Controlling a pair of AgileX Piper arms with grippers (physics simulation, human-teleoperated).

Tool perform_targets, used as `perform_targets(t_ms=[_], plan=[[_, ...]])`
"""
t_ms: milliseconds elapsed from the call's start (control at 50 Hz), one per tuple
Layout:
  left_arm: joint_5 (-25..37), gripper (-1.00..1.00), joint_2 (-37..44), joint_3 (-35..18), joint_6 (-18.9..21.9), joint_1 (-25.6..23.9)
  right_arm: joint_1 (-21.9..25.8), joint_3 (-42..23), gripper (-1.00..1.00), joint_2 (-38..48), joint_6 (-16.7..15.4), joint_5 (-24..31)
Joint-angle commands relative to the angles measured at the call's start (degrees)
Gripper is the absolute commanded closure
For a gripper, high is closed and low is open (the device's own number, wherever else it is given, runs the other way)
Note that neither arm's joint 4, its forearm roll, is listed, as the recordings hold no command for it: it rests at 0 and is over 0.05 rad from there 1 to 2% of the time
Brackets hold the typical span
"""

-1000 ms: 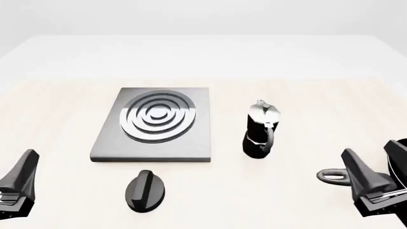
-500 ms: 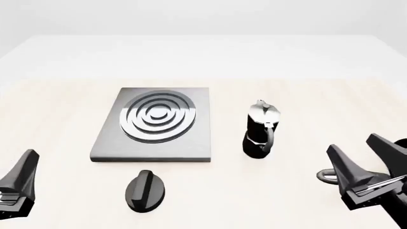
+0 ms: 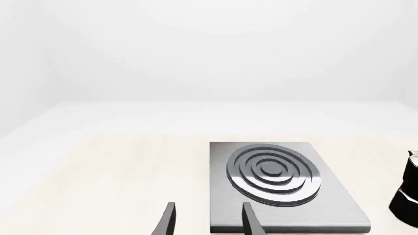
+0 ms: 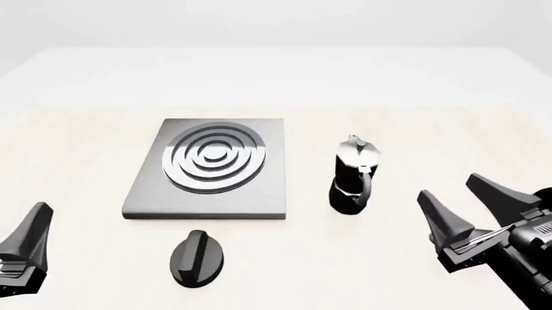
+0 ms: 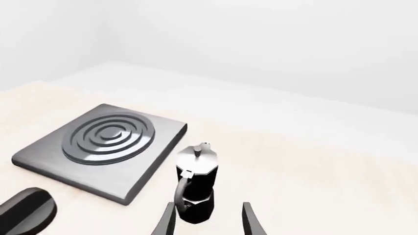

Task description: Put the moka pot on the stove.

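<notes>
Black moka pot (image 4: 353, 175) upright on table (image 4: 414, 135), just right of stove (image 4: 211, 169), not on it. Right gripper (image 4: 470, 205) spread wide, empty, near-right of pot. Left gripper (image 3: 206, 220) parted, idle near-left.

My right hand (image 4: 468, 198) has swung left toward the moka pot (image 4: 353, 175) and turned to face it — fingers spread, now hiding the pan handle behind it.
</notes>
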Motion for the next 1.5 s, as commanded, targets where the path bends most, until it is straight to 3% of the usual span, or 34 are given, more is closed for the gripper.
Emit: perform_targets(t_ms=[20,220,540,1500], plan=[[0.0,-1.0,0.0,0.0,0.0,0.0,1.7,0.0,-1.0,8.5,0.3,-7.9],[0.0,-1.0,0.0,0.0,0.0,0.0,3.0,-0.4,-1.0,18.6,0.9,-16.8],[0.0,-1.0,0.0,0.0,0.0,0.0,4.5,-0.5,-1.0,28.8,2.7,-25.4],[0.0,-1.0,0.0,0.0,0.0,0.0,5.1,-6.6,-1.0,50.5,5.5,-37.6]])
